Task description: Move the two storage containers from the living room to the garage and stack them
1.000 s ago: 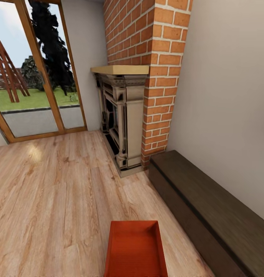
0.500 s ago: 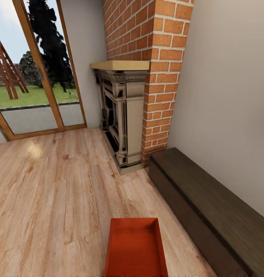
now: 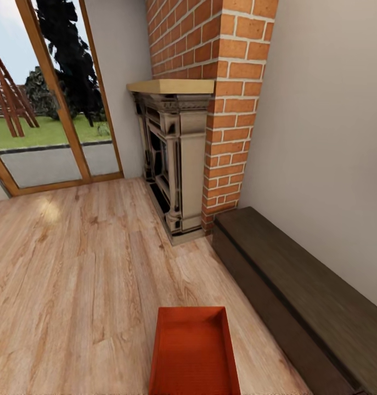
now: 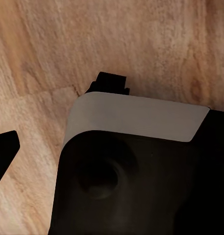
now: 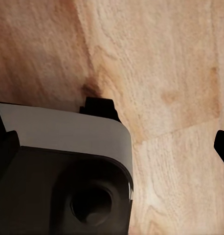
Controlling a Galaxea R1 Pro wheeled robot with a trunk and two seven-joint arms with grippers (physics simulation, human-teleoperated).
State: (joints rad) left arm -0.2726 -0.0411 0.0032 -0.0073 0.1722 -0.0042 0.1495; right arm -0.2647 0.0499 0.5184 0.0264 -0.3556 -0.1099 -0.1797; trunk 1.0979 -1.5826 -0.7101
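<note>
One storage container point(image 3: 193, 351), an orange-red tray with low walls, lies on the light wood planks at the bottom middle of the head view, open side up and with nothing in it. It sits in the living room, in front of the red brick fireplace point(image 3: 183, 159). In the left wrist view, my left gripper point(image 4: 112, 152) hangs over wood floor with one dark fingertip point(image 4: 5, 147) at the frame edge. In the right wrist view, my right gripper point(image 5: 113, 146) has a fingertip point(image 5: 223, 144) at the far edge. Both have their jaws wide apart and hold nothing.
A long dark brown bench point(image 3: 298, 296) runs along the white wall to the right of the container. Glass doors with orange-wood frames point(image 3: 56, 109) stand at the back left. A black and white part of my own body point(image 4: 136, 166) sits below each wrist camera.
The whole head picture has shifted slightly upward, so the camera has moved. The container stays in place on the planks.
</note>
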